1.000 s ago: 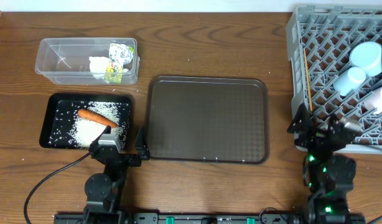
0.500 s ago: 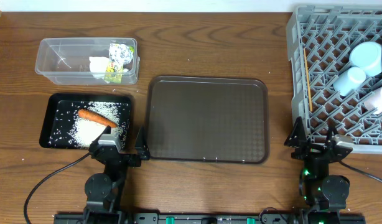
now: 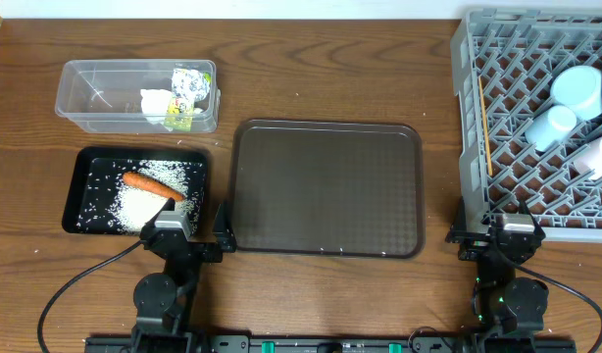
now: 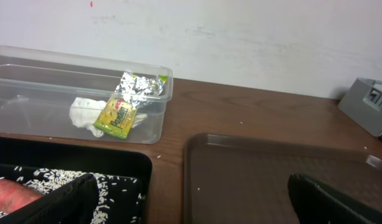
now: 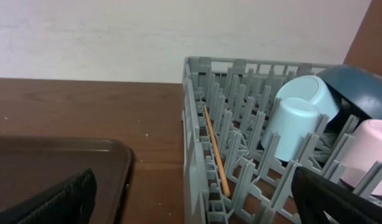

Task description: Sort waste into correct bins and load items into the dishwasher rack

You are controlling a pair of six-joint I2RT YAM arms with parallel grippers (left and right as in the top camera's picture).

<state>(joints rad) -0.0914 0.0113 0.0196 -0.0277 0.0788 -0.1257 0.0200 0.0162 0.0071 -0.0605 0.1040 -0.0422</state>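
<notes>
The clear tub (image 3: 95, 96) holds the yellow-and-silver wrapper (image 3: 190, 86) and white tissue (image 3: 156, 101); both also show in the left wrist view (image 4: 125, 106). The black tray (image 3: 85, 191) holds the rice heap (image 3: 139, 206) and carrot (image 3: 152, 183). The grey rack (image 3: 507, 88) holds the chopsticks (image 3: 484, 113), light-blue bowl (image 3: 578, 88), a pale cup (image 3: 552, 127) and, in the right wrist view, the dark-blue bowl (image 5: 359, 90). My left gripper (image 3: 196, 235) is open and empty at the front, between black tray and brown tray. My right gripper (image 3: 496, 237) is open and empty at the rack's front edge.
The large brown serving tray (image 3: 326, 186) lies in the middle with nothing on it. A pinkish-white cup (image 5: 368, 152) sits at the rack's right side. A cable runs from the left gripper's wrist across the front left of the table.
My right gripper has drawn back out of the rack's front corner toward the table's front edge and come down slightly. The left arm has not moved.
</notes>
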